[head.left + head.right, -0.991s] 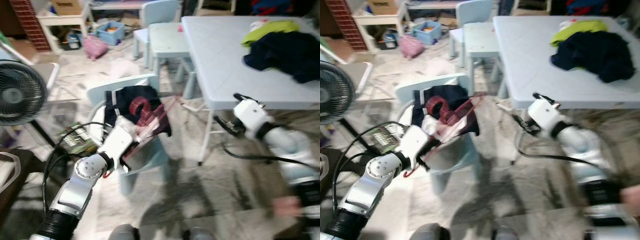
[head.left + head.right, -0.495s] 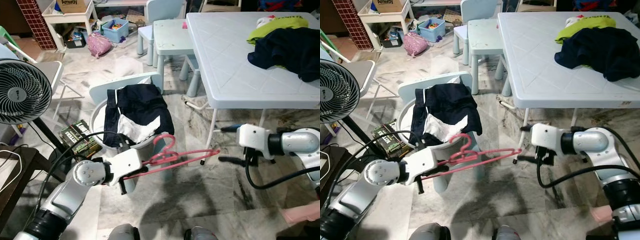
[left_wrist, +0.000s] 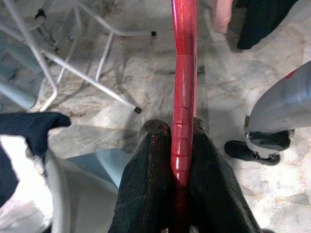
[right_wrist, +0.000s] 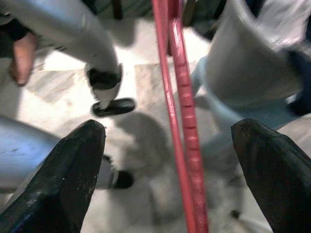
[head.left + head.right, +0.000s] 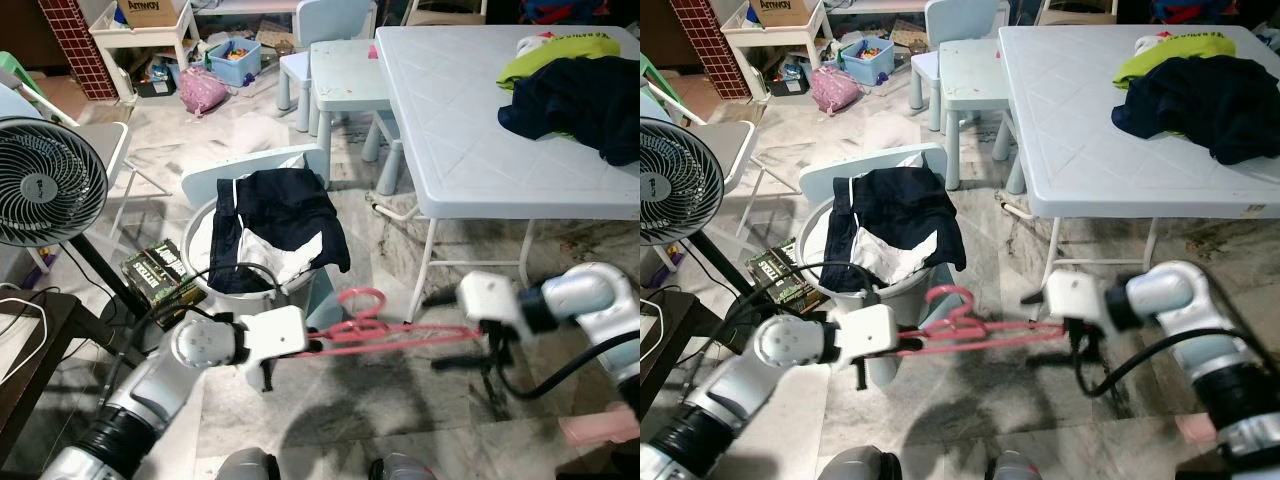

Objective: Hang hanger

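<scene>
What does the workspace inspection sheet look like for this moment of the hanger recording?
Surface: marble-patterned floor; white folding table at the right.
Job's things: red hanger held roughly level between the two arms, hook up.
Clutter: dark clothes and a yellow-green garment on the table; dark garment draped over a white basket.
Grippers: left gripper shut on one end of the hanger; right gripper open, fingers either side of the other end, not touching it.
Cables: black cable looping from the right arm; another along the left arm.
Surroundings: standing fan, light blue chairs, toy bin.
</scene>
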{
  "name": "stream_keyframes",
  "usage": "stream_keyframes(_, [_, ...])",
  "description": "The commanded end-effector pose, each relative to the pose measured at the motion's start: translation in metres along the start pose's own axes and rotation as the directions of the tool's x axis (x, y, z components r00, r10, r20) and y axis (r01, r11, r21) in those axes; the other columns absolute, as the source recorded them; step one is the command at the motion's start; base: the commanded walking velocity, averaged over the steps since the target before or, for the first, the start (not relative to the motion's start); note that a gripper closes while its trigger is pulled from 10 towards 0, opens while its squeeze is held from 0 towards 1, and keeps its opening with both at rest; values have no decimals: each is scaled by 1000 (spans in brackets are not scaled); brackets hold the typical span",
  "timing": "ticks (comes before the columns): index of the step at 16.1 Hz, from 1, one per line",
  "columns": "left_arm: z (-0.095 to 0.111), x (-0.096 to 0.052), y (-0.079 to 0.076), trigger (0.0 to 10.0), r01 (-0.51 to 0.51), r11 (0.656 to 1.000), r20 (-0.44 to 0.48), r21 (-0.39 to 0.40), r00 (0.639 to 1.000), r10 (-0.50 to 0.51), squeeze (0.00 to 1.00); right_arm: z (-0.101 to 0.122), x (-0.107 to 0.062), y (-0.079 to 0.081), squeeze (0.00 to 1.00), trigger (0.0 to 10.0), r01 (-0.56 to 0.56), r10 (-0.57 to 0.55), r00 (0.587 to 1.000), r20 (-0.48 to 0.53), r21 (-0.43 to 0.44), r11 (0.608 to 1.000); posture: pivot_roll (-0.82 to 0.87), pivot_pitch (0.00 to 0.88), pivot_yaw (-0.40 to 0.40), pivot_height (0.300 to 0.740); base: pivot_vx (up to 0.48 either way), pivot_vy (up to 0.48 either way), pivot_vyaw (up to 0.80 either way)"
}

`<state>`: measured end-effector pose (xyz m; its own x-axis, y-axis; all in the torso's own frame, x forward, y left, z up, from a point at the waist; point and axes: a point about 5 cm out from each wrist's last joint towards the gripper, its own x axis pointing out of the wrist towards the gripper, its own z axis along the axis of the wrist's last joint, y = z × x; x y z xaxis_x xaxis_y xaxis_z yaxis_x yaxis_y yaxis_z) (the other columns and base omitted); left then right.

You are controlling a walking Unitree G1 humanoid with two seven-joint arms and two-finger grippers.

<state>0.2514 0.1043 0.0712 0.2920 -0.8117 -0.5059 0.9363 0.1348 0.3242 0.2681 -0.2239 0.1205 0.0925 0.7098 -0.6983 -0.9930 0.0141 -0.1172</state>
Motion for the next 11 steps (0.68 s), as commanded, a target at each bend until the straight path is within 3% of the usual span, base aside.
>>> stream_keyframes(1, [1, 2, -1, 10000, 12, 999, -2, 34, 1000, -12, 0, 0, 3, 4, 0, 0, -35, 35, 998, -44, 8, 999, -32, 49, 33, 740, 0, 0, 0])
stream_keyframes(4, [2, 6, -3, 10000, 17, 999, 10, 34, 1000, -17, 0, 0, 9, 8, 0, 0, -60, 61, 997, -48, 35, 998, -37, 51, 34, 740, 0, 0, 0])
stream_keyframes(5, [2, 7, -3, 10000, 18, 999, 11, 38, 1000, -18, 0, 0, 11, 9, 0, 1490, -51, 53, 997, -50, 38, 998, -37, 52, 33, 740, 0, 0, 0])
stream_keyframes(6, [2, 8, -4, 10000, 18, 999, 12, 42, 1000, -19, 0, -1, 15, 4, 0, 10000, 1, 1, 999, -40, 56, 998, -38, 53, 32, 740, 0, 0, 0])
stream_keyframes(7, [1, 8, -4, 10000, 18, 999, 11, 43, 1000, -18, 0, 0, 16, 3, 0, 10000, 13, -11, 999, -39, 55, 998, -38, 53, 32, 740, 0, 0, 0])
stream_keyframes(8, [0, 8, -3, 10000, 13, 999, 2, 53, 1000, -13, 0, 8, 21, -4, 0, 0, 57, -59, 998, 26, 77, 995, -36, 53, 29, 740, 0, 0, 0])
stream_keyframes(11, [-1, 10, -4, 10000, 14, 998, 1, 56, 1000, -14, 0, 7, 23, -4, 0, 0, 66, -67, 998, 15, 77, 995, -35, 54, 27, 740, 0, 0, 0])
